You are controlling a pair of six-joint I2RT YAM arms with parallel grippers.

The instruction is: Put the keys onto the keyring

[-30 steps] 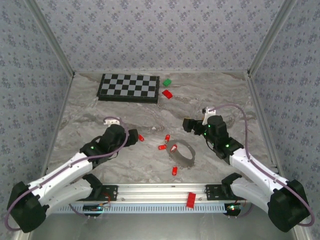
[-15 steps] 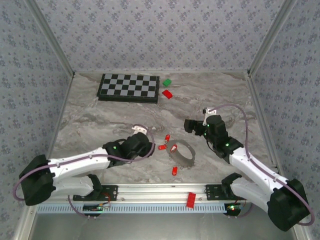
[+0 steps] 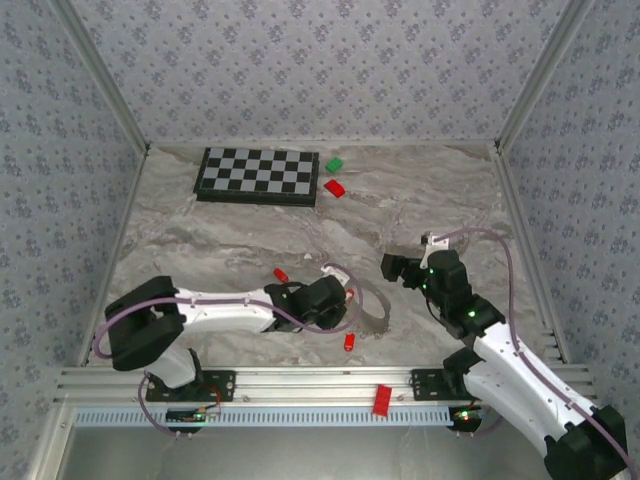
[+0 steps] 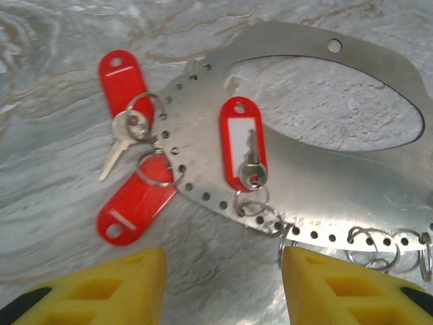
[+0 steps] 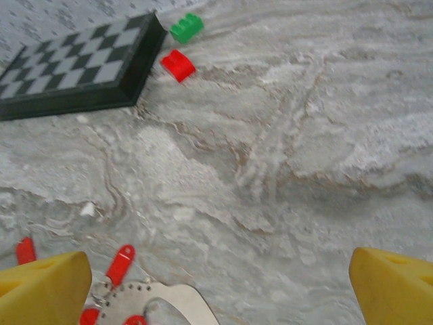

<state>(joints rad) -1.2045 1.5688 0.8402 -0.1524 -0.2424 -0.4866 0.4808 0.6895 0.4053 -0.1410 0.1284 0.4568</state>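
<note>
The keyring (image 4: 325, 183) is a flat grey metal loop with a row of small holes, lying on the marble table. Red-tagged keys lie around it: one (image 4: 242, 142) rests on the metal, two more (image 4: 125, 84) (image 4: 135, 206) lie at its left edge. My left gripper (image 4: 223, 291) hovers just over the ring's near edge, half open and closing, with bare marble between the yellow fingers (image 4: 101, 291). From above, the left gripper (image 3: 335, 300) covers the left part of the keyring (image 3: 376, 308). Loose keys (image 3: 281, 274) (image 3: 349, 342) lie nearby. My right gripper (image 3: 395, 268) (image 5: 220, 291) is wide open, right of the keyring (image 5: 169, 301).
A chessboard (image 3: 258, 175) sits at the back left, with a green block (image 3: 334, 163) and a red block (image 3: 335, 187) beside it. A red piece (image 3: 381, 398) lies on the front rail. Patterned walls close in the table on three sides.
My left arm swung right across the table to above the keyring, and its jaws narrowed. The right gripper drew back slightly to the right.
</note>
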